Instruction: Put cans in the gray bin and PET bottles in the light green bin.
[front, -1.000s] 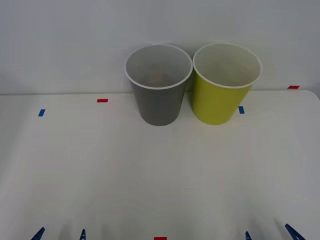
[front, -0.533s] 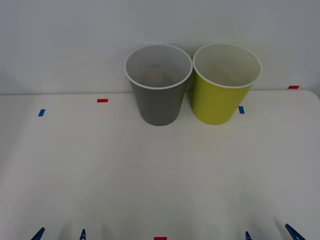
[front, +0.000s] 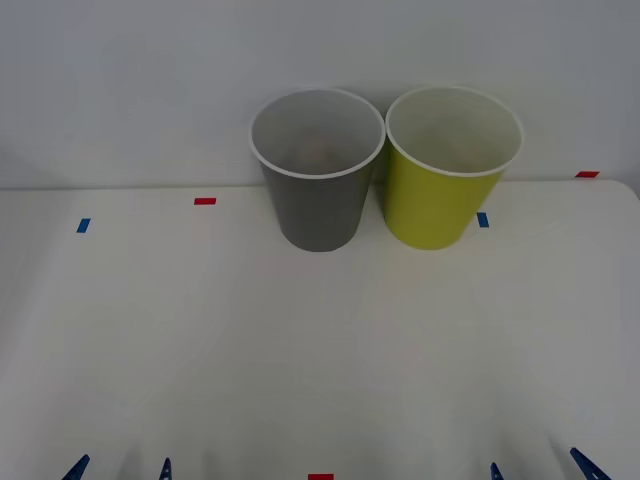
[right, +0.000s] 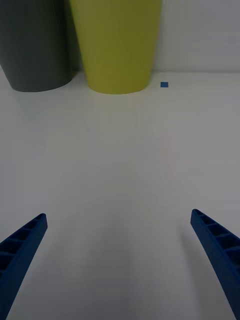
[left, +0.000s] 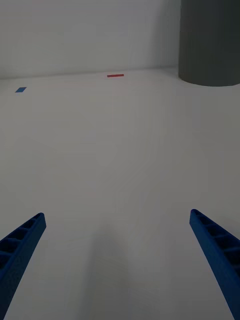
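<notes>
Both our grippers, left (front: 121, 468) and right (front: 541, 466), sit spread open and empty at the frame's bottom edge; the gray bin (front: 317, 170) and green bin (front: 450, 170) stand touching at top centre, well ahead; something dim lies inside the gray one

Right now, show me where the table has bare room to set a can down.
The wide white table between the two bins and both open claws, left and right, is bare. Only the far edge is crowded: the gray bin and the light green bin stand nearly touching, with tape marks beside them.
</notes>
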